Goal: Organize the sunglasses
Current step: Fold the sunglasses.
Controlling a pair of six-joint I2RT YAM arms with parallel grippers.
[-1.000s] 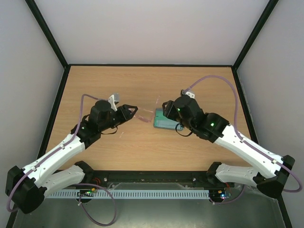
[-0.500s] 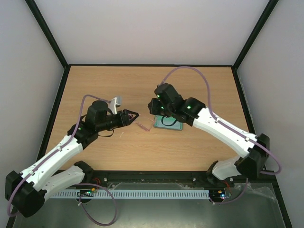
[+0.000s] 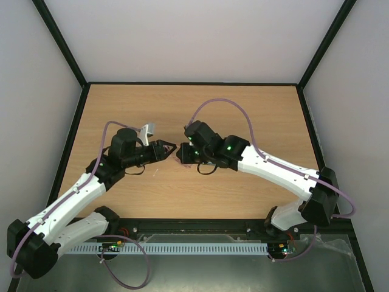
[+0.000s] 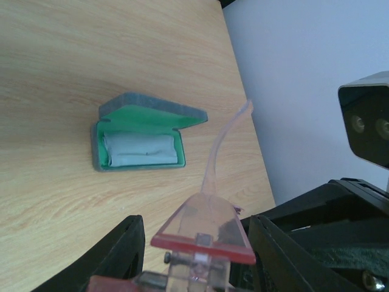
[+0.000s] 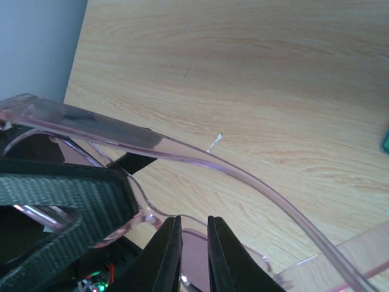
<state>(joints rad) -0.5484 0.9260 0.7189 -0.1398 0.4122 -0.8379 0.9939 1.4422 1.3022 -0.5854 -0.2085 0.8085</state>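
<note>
The sunglasses (image 4: 204, 226), thin-framed with pinkish lenses, hang above the table between the two grippers (image 3: 180, 156). My left gripper (image 4: 196, 222) is shut on the frame across its width, and one slim arm sticks out ahead toward the case. In the top view that gripper (image 3: 172, 148) faces right. My right gripper (image 3: 185, 152) meets it from the other side. In the right wrist view its jaws (image 5: 194, 220) have narrowed onto a tinted lens, and the sunglasses' arm (image 5: 182, 149) curves across the frame.
The blue-grey case (image 4: 152, 109) lies open on the wood, green inside, with a light blue cloth (image 4: 143, 150) folded in it. In the top view my right forearm covers it. A small white speck (image 5: 214, 142) lies on the table.
My right arm swung left from the case to the sunglasses and its jaws closed down on a lens. The left gripper shifted slightly and kept its hold.
</note>
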